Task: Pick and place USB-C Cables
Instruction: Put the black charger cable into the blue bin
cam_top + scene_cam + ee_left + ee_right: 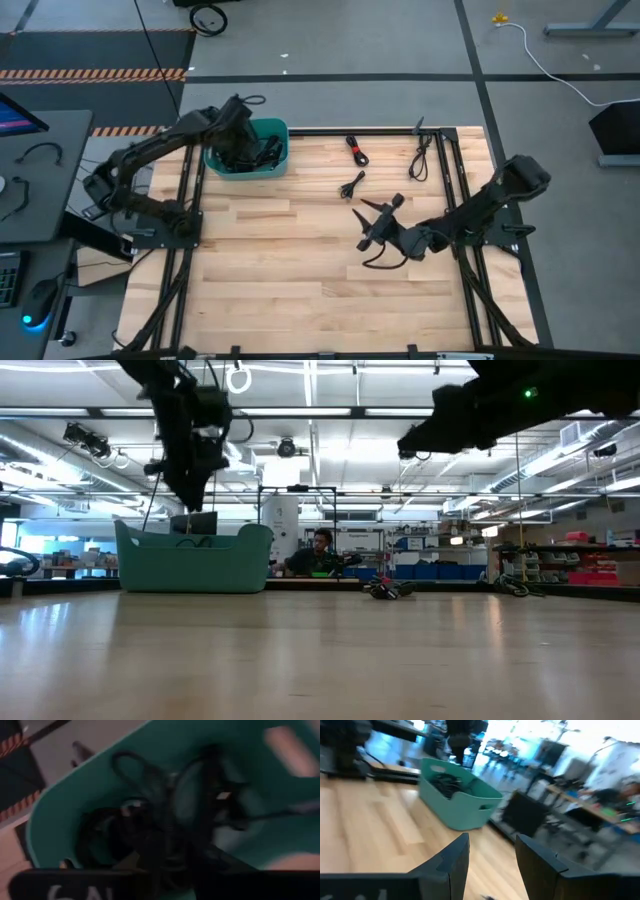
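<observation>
Over a pale butcher-block table of jointed wood strips: left gripper poised above the teal bin, smooth plastic with rounded corners and a cut handle slot; whether its fingers clasp anything, cannot tell. Below those fingers, inside the bin, a tangle of thin black USB-C cables, glossy, looped and overlapping. Right gripper raised over mid-table, matte dark wedge-shaped fingers spread apart, nothing between them. Just ahead of those fingers, a small black coil flat on the wood; farther beyond, a red-tied bundle and a loose looped cable by the metal frame
</observation>
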Motion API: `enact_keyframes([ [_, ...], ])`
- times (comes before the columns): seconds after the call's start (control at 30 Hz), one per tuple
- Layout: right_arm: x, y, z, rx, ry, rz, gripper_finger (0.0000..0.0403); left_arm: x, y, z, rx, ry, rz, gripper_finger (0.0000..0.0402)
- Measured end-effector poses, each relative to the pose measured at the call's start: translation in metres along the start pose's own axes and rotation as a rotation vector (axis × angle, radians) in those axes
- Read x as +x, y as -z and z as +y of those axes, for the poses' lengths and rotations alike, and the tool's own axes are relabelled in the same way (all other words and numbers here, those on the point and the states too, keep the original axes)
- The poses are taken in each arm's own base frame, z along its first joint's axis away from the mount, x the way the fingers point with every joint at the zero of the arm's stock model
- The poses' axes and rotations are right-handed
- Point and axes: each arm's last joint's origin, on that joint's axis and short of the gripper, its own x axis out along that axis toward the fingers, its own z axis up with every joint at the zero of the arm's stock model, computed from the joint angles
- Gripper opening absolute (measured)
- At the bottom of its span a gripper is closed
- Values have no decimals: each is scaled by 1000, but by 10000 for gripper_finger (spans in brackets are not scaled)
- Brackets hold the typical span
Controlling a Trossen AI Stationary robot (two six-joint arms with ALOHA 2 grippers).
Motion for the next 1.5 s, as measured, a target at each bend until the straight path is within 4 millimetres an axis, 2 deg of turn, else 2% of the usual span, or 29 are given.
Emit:
enact_keyframes([
  [0.13,10,-1,-19,168,-172,74,164,-23,12,-30,65,87,-107,121],
  [0.23,27,10,-40,349,-317,265,165,-30,27,-60,144,156,-213,131],
  [0.33,43,26,-63,412,-391,476,165,-30,47,-94,229,261,-292,132],
  [0.47,62,43,-89,323,-427,596,165,-28,80,-139,283,461,-444,127],
  [0.63,84,54,-108,-2,-422,557,165,-28,127,-175,314,710,-613,124],
  [0.77,110,58,-121,-110,-437,581,165,-28,158,-189,288,847,-679,123],
  [0.87,130,63,-123,-188,-527,588,165,-29,171,-196,253,877,-701,123],
  [1.0,154,72,-121,-329,-609,635,165,-27,182,-204,247,854,-701,123],
  [1.2,177,91,-116,-495,-704,813,151,-23,187,-209,224,864,-677,123],
  [1.33,183,98,-113,-486,-751,882,97,-21,188,-208,216,838,-674,123],
  [1.43,185,96,-112,-346,-738,889,29,-21,188,-208,213,826,-678,123],
  [1.5,182,90,-109,-251,-715,879,19,-21,189,-208,214,817,-679,123],
])
